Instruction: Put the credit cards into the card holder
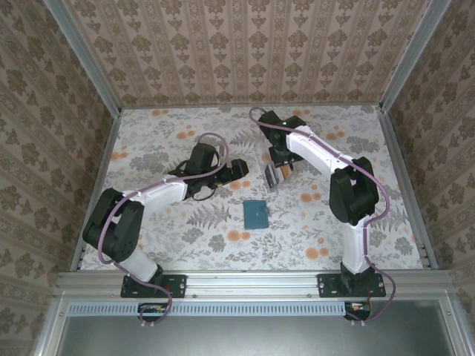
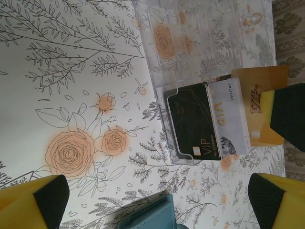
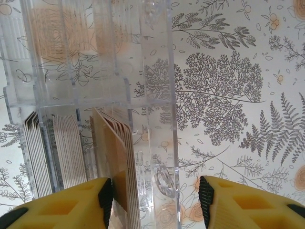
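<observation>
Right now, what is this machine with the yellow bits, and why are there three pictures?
It is a robot with two arms on a flowery table. One picture looks down from above. The other two come from small cameras on the wrists, so the yellow bits are the robot's own fingers. On the table are a blue wallet and a clear rack holding cards. The left gripper is open and holds nothing. The right gripper is open too, with a gold card between its fingers, not squeezed yet.
</observation>
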`<state>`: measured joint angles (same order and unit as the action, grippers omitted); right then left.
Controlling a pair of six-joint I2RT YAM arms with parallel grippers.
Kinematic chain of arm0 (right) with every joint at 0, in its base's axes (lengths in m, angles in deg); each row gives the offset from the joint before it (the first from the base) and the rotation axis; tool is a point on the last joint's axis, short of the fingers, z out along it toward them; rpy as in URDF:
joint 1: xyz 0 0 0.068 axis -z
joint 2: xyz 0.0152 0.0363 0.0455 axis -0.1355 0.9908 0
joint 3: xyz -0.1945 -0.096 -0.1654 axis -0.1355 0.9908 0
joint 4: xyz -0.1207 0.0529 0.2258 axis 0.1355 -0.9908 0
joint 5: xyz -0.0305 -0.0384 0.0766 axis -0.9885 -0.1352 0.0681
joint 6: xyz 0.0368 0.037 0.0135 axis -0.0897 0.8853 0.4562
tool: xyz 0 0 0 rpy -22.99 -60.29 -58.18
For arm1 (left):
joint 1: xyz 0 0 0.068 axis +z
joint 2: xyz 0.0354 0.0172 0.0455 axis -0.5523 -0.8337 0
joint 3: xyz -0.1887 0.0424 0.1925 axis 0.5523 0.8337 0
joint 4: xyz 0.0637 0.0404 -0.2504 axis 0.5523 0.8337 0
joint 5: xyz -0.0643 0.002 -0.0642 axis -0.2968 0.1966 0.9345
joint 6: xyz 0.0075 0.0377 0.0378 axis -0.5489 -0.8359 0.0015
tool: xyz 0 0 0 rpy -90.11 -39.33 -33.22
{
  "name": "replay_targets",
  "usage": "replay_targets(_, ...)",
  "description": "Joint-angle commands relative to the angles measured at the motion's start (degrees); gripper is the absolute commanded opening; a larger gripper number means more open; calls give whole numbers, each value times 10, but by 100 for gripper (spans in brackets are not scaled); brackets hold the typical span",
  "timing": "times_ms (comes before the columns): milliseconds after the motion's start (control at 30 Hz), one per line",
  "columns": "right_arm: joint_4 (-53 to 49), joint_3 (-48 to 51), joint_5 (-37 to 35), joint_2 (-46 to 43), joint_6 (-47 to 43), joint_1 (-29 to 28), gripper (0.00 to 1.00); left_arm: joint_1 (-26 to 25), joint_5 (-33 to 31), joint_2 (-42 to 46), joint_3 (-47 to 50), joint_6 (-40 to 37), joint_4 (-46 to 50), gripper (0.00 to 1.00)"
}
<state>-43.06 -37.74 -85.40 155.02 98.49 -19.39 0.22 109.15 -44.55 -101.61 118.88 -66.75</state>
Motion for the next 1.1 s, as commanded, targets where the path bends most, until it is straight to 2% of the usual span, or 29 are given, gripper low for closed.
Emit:
replay_targets(0, -33, -19, -31, -8, -3, -2, 51, -1, 9, -9, -18, 6, -4, 100)
replay_targets(267, -38, -28, -42, -5, -7, -7, 42, -1, 10, -10, -19, 9, -4, 100)
replay_targets(500, -46, -42, -41, 3, -12, -10, 28, -1, 13, -15, -22, 9, -4, 100)
replay_targets(667, -49, -46, -39, 5, -13, -12, 21, -1, 16, -20, -22, 9, -4, 100)
replay_targets(1067, -74, -63, 11, -16, -18, -13, 9, -1, 20, -20, -27, 11, -1, 100)
